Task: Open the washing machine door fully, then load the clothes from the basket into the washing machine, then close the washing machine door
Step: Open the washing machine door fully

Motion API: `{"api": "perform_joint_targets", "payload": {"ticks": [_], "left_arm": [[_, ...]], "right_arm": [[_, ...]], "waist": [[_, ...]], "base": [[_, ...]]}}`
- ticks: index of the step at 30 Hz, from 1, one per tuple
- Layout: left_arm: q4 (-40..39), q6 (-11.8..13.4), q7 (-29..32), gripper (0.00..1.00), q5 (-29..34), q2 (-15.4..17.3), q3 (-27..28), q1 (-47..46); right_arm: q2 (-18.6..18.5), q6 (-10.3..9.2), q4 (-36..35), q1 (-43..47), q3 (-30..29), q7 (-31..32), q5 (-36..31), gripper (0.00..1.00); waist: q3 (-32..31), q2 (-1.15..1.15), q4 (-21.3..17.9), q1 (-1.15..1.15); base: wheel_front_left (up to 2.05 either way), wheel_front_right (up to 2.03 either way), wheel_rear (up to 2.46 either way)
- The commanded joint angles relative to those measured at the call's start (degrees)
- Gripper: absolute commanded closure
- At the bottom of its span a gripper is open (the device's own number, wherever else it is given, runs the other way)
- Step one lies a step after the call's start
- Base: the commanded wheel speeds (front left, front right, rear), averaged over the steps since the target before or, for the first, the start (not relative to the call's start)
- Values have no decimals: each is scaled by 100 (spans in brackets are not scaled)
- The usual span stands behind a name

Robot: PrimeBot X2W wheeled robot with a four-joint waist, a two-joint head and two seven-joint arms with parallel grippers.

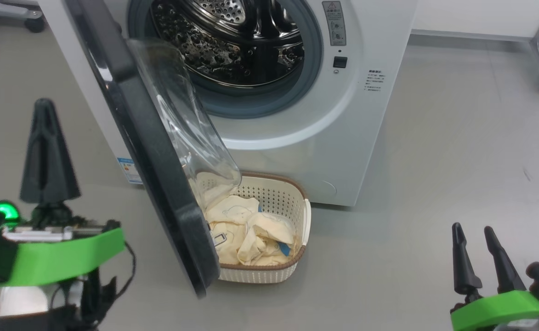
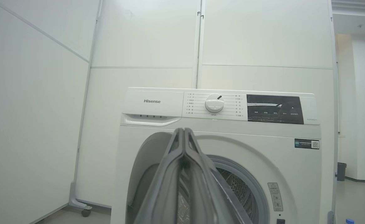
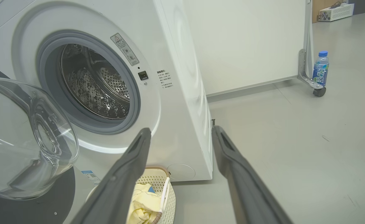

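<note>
Standing ajar, washing machine door lies right of left gripper

Light: bright, even and diffuse, from above. The pale grey floor carries only a soft shadow along the foot of the big white front-loading washing machine.
Glare: white streaks on the bulging clear glass of the round black-rimmed washing machine door; glints across the perforated steel drum.
Focus: head view crisp; left gripper, fingers together, soft and grey close to the lens.
Distortion: right wrist view tilts the machine, verticals leaning.
</note>
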Motion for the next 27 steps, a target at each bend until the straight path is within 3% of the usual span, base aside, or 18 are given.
{"api": "perform_joint_targets", "payload": {"ticks": [1, 4, 8, 9, 15, 20, 27], "left_arm": [[-484, 31, 298, 100, 139, 6, -268, -429], [-843, 39, 654, 100, 84, -79, -1074, -594], [-1021, 309, 932, 100, -303, -126, -2184, -553], [-1021, 309, 932, 100, -303, -126, -2184, -553], [-656, 876, 1174, 100, -728, -131, -3455, -225], [-78, 1100, 1350, 100, -790, -131, -3743, 82], [532, 1307, 1278, 100, -854, -84, -3711, 456]], "right_arm": [[-63, -15, -166, -40, 104, -53, -37, 0], [-52, -15, -154, -40, 117, -53, -36, 0], [-41, -15, -150, -76, 165, -53, -38, 0], [-41, -15, -150, -76, 165, -53, -38, 0], [-43, -15, -128, -129, 202, -53, -27, 0], [-43, -15, -106, -144, 185, -53, -18, 0], [-35, -15, -89, -178, 212, -53, -8, 0]], "waist": [[-37, 0, 89, 0], [-58, 0, 164, 0], [-56, 0, 238, 0], [-56, 0, 238, 0], [-27, 0, 306, 0], [18, 0, 377, 0], [73, 0, 441, 0]], "base": [[0, 0, 0], [0, 0, 0], [0, 0, 0], [0, 0, 0], [0, 0, 0], [0, 0, 0], [0, 0, 0]]}}
